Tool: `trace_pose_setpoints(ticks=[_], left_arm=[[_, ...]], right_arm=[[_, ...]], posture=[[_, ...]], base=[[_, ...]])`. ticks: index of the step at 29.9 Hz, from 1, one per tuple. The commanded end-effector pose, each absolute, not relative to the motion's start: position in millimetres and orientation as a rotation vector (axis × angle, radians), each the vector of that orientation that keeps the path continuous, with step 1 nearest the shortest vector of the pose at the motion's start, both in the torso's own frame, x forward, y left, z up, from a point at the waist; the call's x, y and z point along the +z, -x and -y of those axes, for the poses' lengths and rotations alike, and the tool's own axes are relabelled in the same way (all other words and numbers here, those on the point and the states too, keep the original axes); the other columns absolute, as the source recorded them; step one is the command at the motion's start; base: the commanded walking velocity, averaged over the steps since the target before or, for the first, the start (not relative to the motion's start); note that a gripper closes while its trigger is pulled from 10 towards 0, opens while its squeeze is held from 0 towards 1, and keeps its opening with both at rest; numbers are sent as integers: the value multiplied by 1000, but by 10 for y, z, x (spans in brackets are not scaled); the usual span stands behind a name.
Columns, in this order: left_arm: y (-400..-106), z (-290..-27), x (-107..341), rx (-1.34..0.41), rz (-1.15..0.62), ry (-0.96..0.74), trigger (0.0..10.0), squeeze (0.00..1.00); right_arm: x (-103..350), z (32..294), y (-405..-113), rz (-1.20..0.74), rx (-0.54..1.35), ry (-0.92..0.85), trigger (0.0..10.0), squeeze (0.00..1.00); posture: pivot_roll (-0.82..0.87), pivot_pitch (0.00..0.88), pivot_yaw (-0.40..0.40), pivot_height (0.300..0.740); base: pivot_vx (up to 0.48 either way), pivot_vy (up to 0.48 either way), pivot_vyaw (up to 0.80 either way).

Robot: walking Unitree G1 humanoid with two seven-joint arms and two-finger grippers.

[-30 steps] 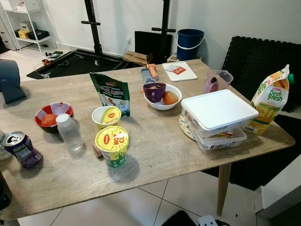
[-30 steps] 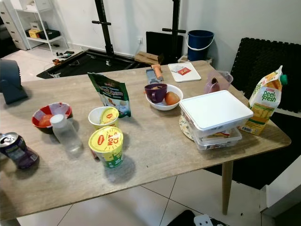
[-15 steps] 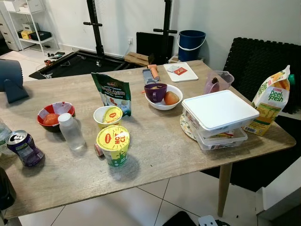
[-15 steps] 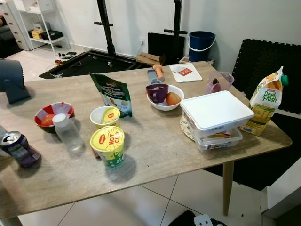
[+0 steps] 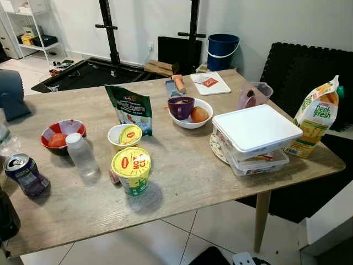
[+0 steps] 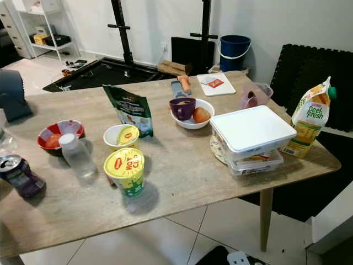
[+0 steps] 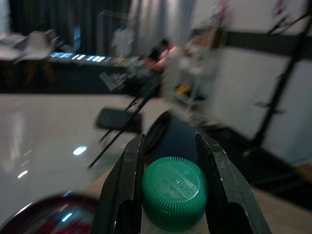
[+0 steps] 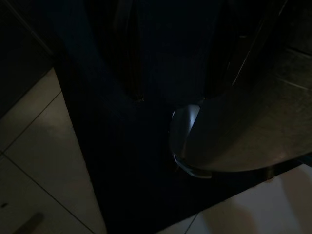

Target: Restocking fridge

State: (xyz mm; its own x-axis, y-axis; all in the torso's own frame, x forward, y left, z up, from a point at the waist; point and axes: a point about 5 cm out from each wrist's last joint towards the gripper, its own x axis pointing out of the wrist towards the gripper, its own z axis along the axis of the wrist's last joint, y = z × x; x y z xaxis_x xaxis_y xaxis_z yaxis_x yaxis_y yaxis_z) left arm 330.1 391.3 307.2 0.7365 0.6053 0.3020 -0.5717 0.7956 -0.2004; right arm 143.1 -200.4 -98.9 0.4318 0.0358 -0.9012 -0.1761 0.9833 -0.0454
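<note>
On the wooden table [image 5: 182,185] lie groceries: a purple can [image 5: 25,174], a clear white-capped bottle [image 5: 81,155], a yellow-lidded noodle cup [image 5: 132,170], a green snack bag [image 5: 131,108], stacked white-lidded containers [image 5: 255,138] and a juice carton [image 5: 316,117]. At the table's far left edge a clear bottle [image 5: 4,137] stands raised. In the left wrist view my left gripper [image 7: 169,139] is shut on this bottle, its two black fingers [image 7: 126,185] pressed against the sides of the green cap [image 7: 174,190]. The right wrist view is very dark; my right arm hangs low over floor tiles.
A red bowl [image 5: 62,134], a small yellow cup [image 5: 126,136], a white bowl [image 5: 193,115] holding a purple cup, a pink jug [image 5: 251,95] and a white board [image 5: 210,83] share the table. A blue bucket [image 5: 222,51] and black stands are behind it. A dark mat [image 5: 303,72] leans at the right.
The clear bottle at the table's left edge has risen higher in view. The head camera has swayed slightly; the other items on the table have stayed put.
</note>
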Motion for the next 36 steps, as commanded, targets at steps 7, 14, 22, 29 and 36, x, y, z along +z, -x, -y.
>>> trace_pose_setpoints(ticks=[7, 14, 22, 29, 36], left_arm=[[-3370, -3639, 3410, 487, 543, 101, 10000, 0], [-3401, -3328, 3656, 239, 657, 164, 10000, 0], [-3438, -3002, 3757, 40, 658, 116, 10000, 0], [-3372, -2618, 3854, -246, 696, 118, 10000, 0], [-3209, -2267, 3960, -499, 732, 135, 10000, 0]], right_arm=[[-993, 1988, -1430, -1121, 131, 133, 10000, 0], [-995, 1986, -1426, -1123, 128, 129, 10000, 0], [-999, 1992, -1410, -1127, 126, 129, 10000, 0], [-993, 1999, -1425, -1122, 126, 133, 10000, 0], [-990, 2003, -1432, -1122, 126, 135, 10000, 0]], posture=[[17, 57, 28, 740], [16, 58, 29, 740], [14, 59, 28, 740], [14, 57, 26, 740], [14, 56, 22, 740]], base=[[0, 0, 0], [0, 0, 0], [0, 0, 0], [0, 0, 0], [0, 0, 0]])
